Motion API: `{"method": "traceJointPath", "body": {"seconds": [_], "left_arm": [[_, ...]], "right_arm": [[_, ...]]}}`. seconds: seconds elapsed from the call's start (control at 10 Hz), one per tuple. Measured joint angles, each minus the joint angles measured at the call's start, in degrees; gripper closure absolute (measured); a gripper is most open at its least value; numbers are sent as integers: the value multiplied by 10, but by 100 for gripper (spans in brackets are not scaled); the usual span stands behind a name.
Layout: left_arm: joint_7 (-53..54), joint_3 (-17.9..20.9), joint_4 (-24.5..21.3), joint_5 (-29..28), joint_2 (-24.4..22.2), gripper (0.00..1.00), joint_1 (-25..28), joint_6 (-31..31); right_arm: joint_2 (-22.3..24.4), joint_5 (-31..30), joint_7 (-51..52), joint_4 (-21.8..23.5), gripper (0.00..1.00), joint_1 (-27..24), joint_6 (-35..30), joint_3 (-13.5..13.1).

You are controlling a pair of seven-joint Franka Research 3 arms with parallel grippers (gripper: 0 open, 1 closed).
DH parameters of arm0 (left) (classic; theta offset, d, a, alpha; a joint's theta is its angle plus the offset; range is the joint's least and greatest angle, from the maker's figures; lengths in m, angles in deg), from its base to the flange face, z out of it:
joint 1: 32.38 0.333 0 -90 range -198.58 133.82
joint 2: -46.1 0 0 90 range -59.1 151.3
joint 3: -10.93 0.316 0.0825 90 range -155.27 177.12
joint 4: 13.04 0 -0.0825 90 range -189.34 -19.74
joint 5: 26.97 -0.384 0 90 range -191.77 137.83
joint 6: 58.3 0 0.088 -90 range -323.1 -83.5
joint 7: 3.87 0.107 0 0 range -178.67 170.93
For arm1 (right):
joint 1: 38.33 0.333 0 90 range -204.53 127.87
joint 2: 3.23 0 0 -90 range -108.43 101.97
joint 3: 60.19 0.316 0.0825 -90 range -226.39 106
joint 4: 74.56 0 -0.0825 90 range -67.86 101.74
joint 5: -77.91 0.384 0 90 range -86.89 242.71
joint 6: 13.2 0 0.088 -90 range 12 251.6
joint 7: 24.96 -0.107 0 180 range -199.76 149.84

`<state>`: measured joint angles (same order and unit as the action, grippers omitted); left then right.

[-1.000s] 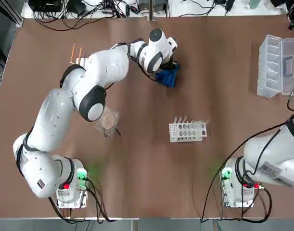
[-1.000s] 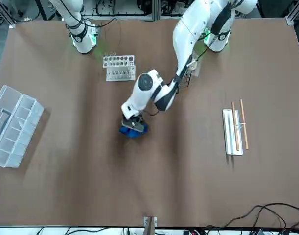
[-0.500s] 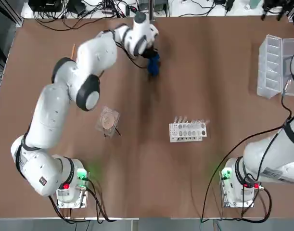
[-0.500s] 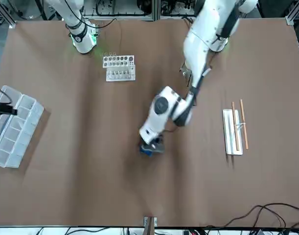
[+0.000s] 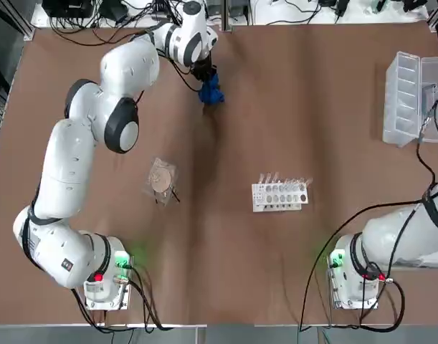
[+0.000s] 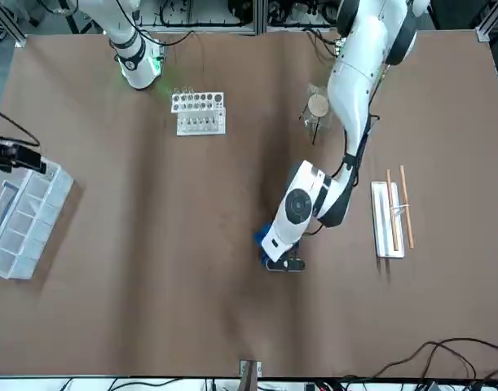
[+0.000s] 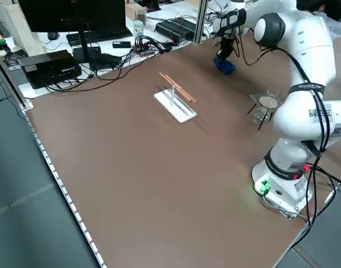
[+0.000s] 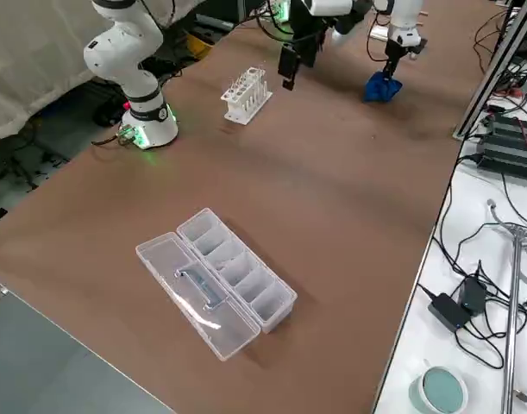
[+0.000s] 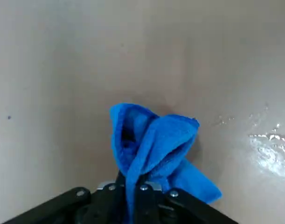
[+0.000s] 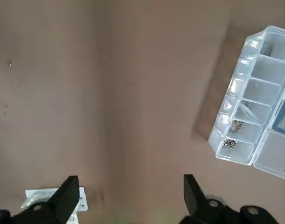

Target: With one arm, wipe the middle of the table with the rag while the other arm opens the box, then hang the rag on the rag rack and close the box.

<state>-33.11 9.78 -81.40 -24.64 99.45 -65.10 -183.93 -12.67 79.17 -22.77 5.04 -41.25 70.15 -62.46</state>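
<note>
Surface: brown table (image 5: 240,258), tube rack (image 5: 279,195) near mid-table. Clock directions below use the top view, 12 being the side away from the arm bases, unless noted.

Rag (image 5: 211,89): just past 12 o'clock of table centre, toward 11, bunched in the grasp of the left gripper (image 9: 133,179), whose fingers are clenched on the cloth. Contact with the table: cannot tell.

Right gripper (image 10: 132,179): released, fingers wide apart, nothing between them; over the table beside the box (image 5: 402,100), at 2 o'clock. Box stands open, lid (image 5: 434,89) laid out on its 3 o'clock side.

Step in hand (judged): wiping, perhaps in its last strokes; the opening looks done. Next: left gripper should finish the pass, lift the rag and bring it to the rag rack (image 6: 387,220), at 2 to 3 o'clock of the rag in the front view, then drape it over a rod (image 6: 407,208). Bunched cloth could slide off. Lid closing remains for the right gripper.

Orientation: box's long axis runs 12 to 6. Rag has no clear long axis; its loose end points roughly to 5.
</note>
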Motion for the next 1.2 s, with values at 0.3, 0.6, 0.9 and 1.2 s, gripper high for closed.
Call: {"method": "traceJointPath", "body": {"seconds": [0.3, 0.6, 0.9, 1.2], "left_arm": [[6, 3, -26, 0, -69, 92, 46, 90], [61, 5, -105, -7, -211, 92, 126, 174], [118, 6, -185, -46, -306, 92, 209, 191], [255, 6, -208, -55, -312, 92, 302, 198]], "right_arm": [[75, 0, 0, 81, 1, -1, 33, -3], [82, 0, 0, 81, 1, -1, 44, -3], [81, 0, 0, 69, 1, 0, 46, -3], [74, -1, 0, 69, 1, -1, 45, -3]]}}
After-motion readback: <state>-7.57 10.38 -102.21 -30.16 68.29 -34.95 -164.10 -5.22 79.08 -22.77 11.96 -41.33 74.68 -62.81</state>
